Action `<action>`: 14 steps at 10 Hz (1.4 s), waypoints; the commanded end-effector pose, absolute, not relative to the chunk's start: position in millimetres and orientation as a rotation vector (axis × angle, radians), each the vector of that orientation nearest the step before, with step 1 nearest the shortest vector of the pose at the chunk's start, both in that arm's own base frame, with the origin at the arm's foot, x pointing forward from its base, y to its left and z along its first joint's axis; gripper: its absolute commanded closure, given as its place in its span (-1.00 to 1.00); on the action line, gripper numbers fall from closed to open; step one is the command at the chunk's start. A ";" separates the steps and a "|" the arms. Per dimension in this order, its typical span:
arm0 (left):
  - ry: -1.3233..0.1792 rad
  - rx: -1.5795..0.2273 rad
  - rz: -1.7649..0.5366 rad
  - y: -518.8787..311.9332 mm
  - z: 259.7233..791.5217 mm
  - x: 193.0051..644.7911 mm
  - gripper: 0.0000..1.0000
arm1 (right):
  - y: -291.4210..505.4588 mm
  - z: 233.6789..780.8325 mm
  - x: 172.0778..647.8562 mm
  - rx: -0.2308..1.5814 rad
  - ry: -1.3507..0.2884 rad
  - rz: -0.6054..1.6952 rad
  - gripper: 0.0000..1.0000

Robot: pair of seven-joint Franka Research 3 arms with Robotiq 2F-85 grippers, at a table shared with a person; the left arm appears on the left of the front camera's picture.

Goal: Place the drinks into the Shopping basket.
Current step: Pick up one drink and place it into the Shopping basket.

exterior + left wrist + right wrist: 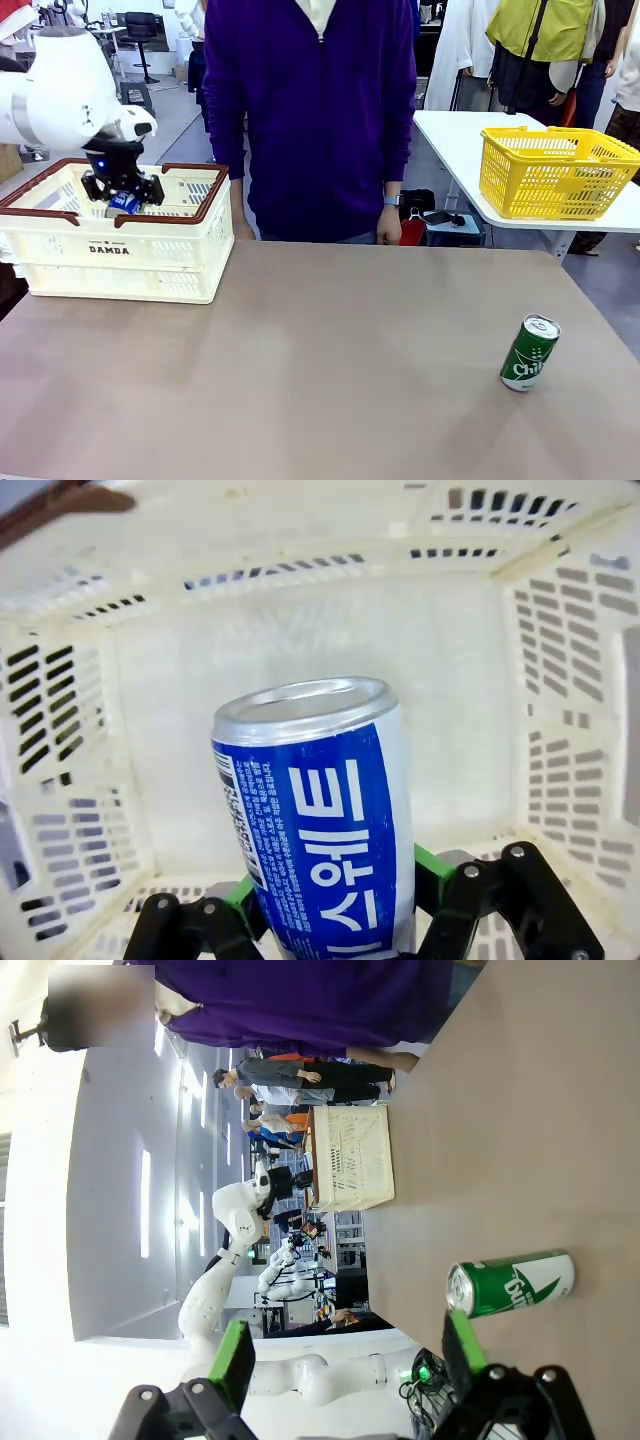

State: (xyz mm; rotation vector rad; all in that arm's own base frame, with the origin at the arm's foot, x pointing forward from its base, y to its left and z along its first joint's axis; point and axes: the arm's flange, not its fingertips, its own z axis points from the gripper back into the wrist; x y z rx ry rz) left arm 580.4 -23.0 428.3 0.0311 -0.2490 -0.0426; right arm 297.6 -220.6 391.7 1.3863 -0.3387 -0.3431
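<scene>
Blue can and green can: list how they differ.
Colour: the blue can is blue and white with Korean print; the green can is green with white lettering.
Hold: the blue can is clamped in the left gripper; the green can stands free.
Place: the blue can hangs over the Shopping basket; the green can is on the table, robot's right.
Both are slim cans with silver tops.

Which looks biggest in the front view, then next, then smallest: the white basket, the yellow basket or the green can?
1. white basket
2. yellow basket, though it stands farther away
3. green can
</scene>
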 end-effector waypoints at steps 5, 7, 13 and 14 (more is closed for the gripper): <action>-0.178 -0.017 -0.011 -18.5 388.0 609.7 1.00 | -220.5 395.5 296.9 1.388 -0.333 -0.334 -1.00; -0.175 -0.005 -0.001 -18.8 387.5 610.4 -1.00 | -220.5 395.5 296.9 1.388 -0.333 -0.334 -1.00; -0.281 -0.043 0.006 -13.0 461.9 573.1 -1.00 | -220.5 395.5 296.9 1.388 -0.333 -0.334 -1.00; -0.334 -0.113 0.053 -5.7 502.6 552.6 -1.00 | -220.5 395.5 296.9 1.388 -0.333 -0.334 -1.00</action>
